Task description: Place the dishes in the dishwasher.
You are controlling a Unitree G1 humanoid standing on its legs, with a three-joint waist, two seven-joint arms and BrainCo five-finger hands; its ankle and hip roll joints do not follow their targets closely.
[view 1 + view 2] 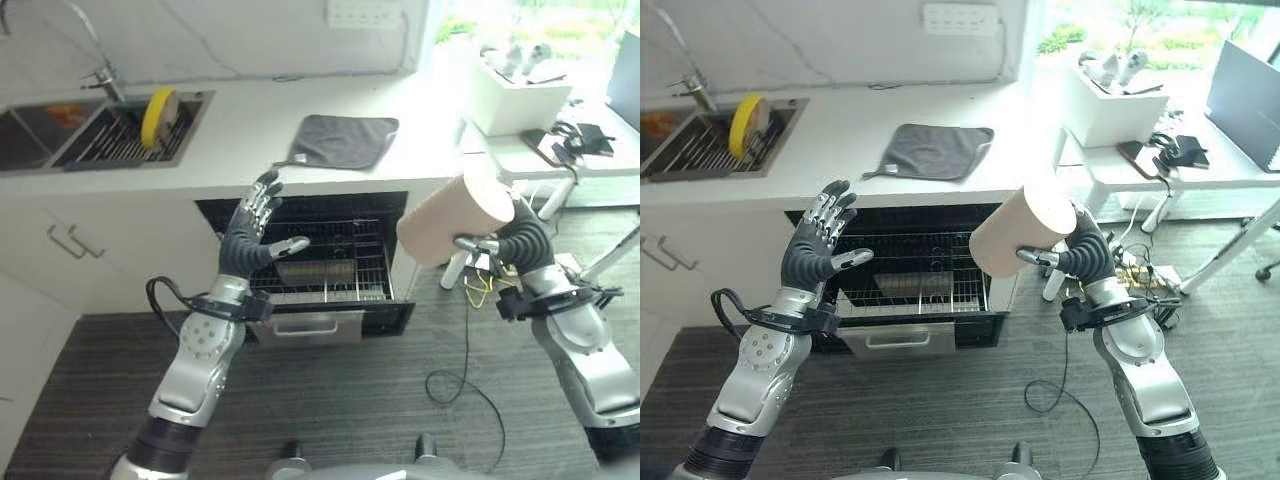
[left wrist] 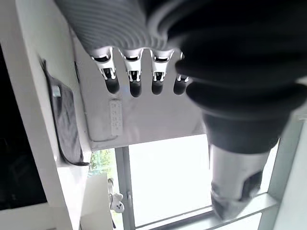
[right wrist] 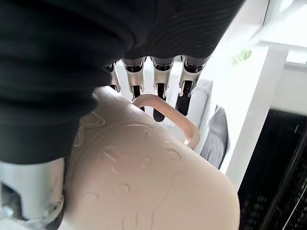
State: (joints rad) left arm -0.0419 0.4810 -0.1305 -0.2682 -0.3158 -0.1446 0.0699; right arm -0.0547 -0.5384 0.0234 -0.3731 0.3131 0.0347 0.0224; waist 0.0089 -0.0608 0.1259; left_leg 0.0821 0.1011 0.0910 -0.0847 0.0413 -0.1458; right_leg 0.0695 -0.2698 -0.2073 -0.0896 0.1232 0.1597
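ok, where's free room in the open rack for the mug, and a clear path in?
The right hand holds the pink mug beside the dishwasher rack. The rack's right half looks bare; a grey tray sits centre-front. The left hand, open, crowds the left edge. Counter between the grey cloth and sink is bare.

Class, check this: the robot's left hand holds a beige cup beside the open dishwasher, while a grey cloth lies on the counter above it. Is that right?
Not quite: it is the right hand that holds the beige cup, as both eye views show. The left hand is open and holds nothing. The rest stands: the dishwasher is open, and the grey cloth lies on the counter above it.
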